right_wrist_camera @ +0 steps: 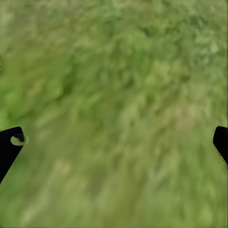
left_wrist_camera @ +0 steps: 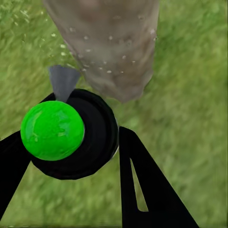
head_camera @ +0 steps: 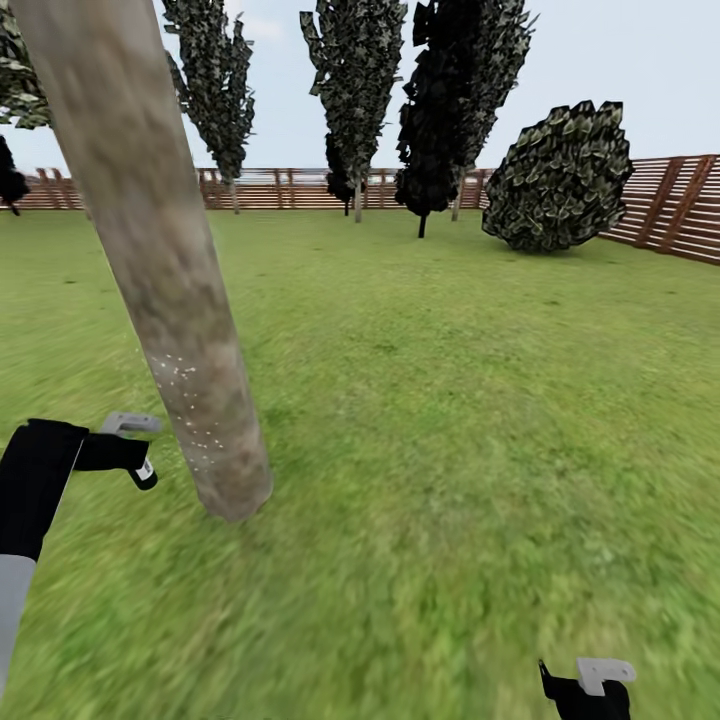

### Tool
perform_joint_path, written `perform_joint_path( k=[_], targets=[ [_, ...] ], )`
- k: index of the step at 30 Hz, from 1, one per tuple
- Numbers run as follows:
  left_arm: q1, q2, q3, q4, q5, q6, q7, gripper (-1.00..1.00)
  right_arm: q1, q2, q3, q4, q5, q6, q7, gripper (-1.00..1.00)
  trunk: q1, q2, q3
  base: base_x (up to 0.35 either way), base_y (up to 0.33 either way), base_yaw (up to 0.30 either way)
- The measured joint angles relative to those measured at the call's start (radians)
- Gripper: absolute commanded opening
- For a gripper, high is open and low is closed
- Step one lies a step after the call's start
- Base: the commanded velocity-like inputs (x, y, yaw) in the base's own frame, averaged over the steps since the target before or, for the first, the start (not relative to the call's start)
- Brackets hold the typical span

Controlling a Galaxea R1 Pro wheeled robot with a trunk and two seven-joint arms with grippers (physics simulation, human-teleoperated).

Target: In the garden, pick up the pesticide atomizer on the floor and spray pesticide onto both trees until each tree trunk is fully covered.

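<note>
One tree trunk (head_camera: 170,290), pale grey-brown and thick, leans across the left of the head view, with its base in the lawn. Whitish pesticide specks (head_camera: 185,395) dot its lower bark and show close up in the left wrist view (left_wrist_camera: 109,52). My left gripper (head_camera: 132,458) is just left of the trunk's base, shut on the pesticide atomizer (head_camera: 145,472), a small dark bottle. From the left wrist the atomizer (left_wrist_camera: 90,137) is a black round body with a green ball and a grey nozzle facing the trunk (left_wrist_camera: 114,28). My right gripper (head_camera: 588,688) hangs low over grass, open (right_wrist_camera: 114,142).
Dark cone-shaped conifers (head_camera: 355,90) stand far back on the lawn, with a round leafy shrub (head_camera: 560,175) at the right. A brown slatted fence (head_camera: 680,205) rings the garden. Open grass (head_camera: 450,400) stretches from the trunk to the right.
</note>
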Motion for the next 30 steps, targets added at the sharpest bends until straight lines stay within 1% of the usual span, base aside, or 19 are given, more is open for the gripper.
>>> perform_joint_path(
  k=[3,9,14,18,20,25,26,28,30],
  targets=[
    [0.000,0.000,0.001,-0.005,0.000,0.001,0.000,-1.00,0.000,-0.001,0.000,0.000,0.000,0.000,0.000,1.00,0.000,0.000,0.000,0.002,-0.276,0.110],
    [0.000,0.000,0.003,-0.010,0.000,0.001,0.003,-1.00,0.000,-0.002,0.000,0.000,0.000,0.000,0.000,1.00,0.000,0.000,0.000,0.127,-0.270,0.005],
    [0.000,0.000,0.003,-0.012,-0.001,0.001,0.003,-1.00,0.000,-0.003,0.000,0.000,0.000,0.000,0.000,1.00,0.000,0.000,0.000,0.020,-0.275,0.000],
    [0.000,0.000,0.003,-0.011,-0.003,0.002,0.033,-1.00,0.000,-0.003,0.000,0.000,0.000,0.000,0.000,1.00,0.000,0.000,0.000,0.001,-0.277,0.001],
    [0.000,0.000,0.003,-0.011,-0.002,0.003,0.053,-1.00,0.000,-0.002,0.000,0.000,0.000,0.000,0.000,1.00,0.000,0.000,0.000,0.000,-0.277,0.154],
    [0.000,0.000,0.003,-0.008,-0.001,0.003,0.062,-1.00,0.000,-0.002,0.000,0.000,0.000,0.000,0.000,1.00,0.000,0.000,0.000,0.000,-0.277,0.259],
    [0.000,0.000,0.008,-0.004,-0.002,0.003,0.063,-1.00,0.000,-0.002,0.000,0.000,0.000,0.000,0.000,1.00,0.000,0.000,0.000,0.000,-0.277,0.277],
    [0.000,0.000,0.031,0.000,-0.006,0.002,0.082,-1.00,0.000,-0.002,0.000,0.000,0.000,0.000,0.000,1.00,0.000,0.000,0.000,0.000,-0.277,0.278],
    [0.000,-0.001,0.040,0.001,-0.002,0.003,0.102,-1.00,0.000,-0.002,0.000,0.000,0.000,0.000,0.000,1.00,0.000,0.000,0.000,0.000,-0.277,0.279]
  ],
)
